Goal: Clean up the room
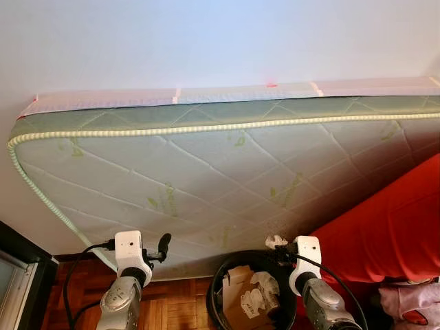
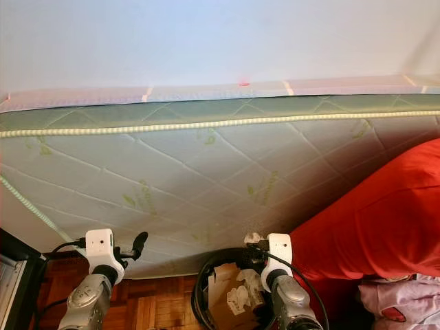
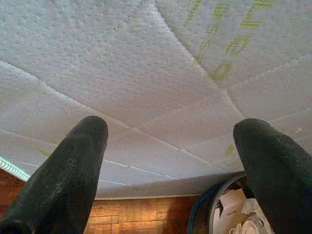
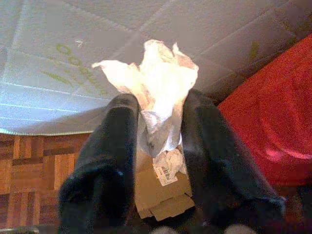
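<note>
Paper [image 4: 158, 92] pinched in right gripper [image 4: 158, 129], seemingly above bin [image 1: 220, 289]

We see a quilted mattress [image 1: 227, 172] leaning against the white wall [image 1: 206, 41], red fabric [image 1: 385, 227] at its right. Our left gripper [image 1: 163, 246] is raised before the mattress. Our right gripper [image 1: 277, 244] holds crumpled paper [image 1: 275, 241] above a black bin [image 1: 218, 289] containing cardboard [image 1: 237, 292]. Wood floor [image 1: 175, 306] below.
</note>
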Motion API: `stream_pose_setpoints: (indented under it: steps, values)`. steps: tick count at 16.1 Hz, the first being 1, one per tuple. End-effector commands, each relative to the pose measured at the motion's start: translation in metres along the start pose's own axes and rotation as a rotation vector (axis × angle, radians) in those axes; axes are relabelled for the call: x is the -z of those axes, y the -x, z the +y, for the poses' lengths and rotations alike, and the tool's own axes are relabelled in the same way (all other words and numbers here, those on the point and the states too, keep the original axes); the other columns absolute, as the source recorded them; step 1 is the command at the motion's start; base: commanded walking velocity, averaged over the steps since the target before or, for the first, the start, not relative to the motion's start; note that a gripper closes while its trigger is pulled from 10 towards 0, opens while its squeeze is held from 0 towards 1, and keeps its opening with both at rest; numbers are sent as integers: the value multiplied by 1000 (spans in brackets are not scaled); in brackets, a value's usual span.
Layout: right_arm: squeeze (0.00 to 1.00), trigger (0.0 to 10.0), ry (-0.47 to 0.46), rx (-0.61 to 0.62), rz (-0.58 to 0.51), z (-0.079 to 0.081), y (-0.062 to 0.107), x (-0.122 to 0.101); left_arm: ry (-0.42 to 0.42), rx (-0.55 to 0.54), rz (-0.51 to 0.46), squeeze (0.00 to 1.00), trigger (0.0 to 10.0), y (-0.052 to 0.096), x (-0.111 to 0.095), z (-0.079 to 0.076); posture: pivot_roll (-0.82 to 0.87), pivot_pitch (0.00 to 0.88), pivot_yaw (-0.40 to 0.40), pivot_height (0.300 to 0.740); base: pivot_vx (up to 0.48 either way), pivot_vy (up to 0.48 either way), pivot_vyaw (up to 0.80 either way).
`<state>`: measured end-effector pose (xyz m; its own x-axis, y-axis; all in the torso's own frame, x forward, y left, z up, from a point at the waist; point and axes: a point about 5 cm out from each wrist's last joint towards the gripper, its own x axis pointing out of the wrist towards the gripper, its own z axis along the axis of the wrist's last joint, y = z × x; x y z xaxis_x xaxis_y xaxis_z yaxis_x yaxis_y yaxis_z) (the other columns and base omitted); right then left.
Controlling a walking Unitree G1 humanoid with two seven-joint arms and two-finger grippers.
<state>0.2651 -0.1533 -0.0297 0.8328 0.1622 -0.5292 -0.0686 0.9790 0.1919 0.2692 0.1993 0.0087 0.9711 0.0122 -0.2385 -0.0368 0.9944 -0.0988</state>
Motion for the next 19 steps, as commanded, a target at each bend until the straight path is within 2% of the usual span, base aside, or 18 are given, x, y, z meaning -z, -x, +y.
stream_pose_setpoints:
  steps: [1, 5, 7, 16, 17, 18, 19]
  values:
    - [988, 10000, 3, 1, 39, -3, 3, 9, 2, -6, 32, 0, 10000, 2, 5, 1, 203, 136, -60, 740, 0, 0, 0]
    - [984, 10000, 27, -9, 75, -3, 4, 14, 2, -7, 34, 0, 10000, 1, 6, 1, 202, 135, -61, 740, 0, 0, 0]
    - [988, 10000, 70, -19, 112, -3, 6, 20, 1, -8, 36, 0, 10000, 1, 6, 1, 202, 132, -62, 740, 0, 0, 0]
    - [1000, 10000, 39, 11, 141, -19, 15, 31, -3, -10, 42, 0, 10000, 1, 7, 2, 202, 121, -60, 740, 0, 0, 0]
    - [714, 10000, 39, 12, 142, -19, 15, 31, -5, -10, 51, 0, 10000, 1, 8, 2, 199, 118, -58, 740, 0, 0, 0]
    - [0, 10000, 38, 16, 144, -19, 15, 32, -6, -10, 66, 0, 10000, 3, 12, 2, 200, 116, -58, 740, 0, 0, 0]
    - [0, 10000, 19, 45, 159, -18, 17, 37, -17, -26, 132, 0, 10000, 8, 24, 6, 200, 110, -58, 740, 0, 0, 0]
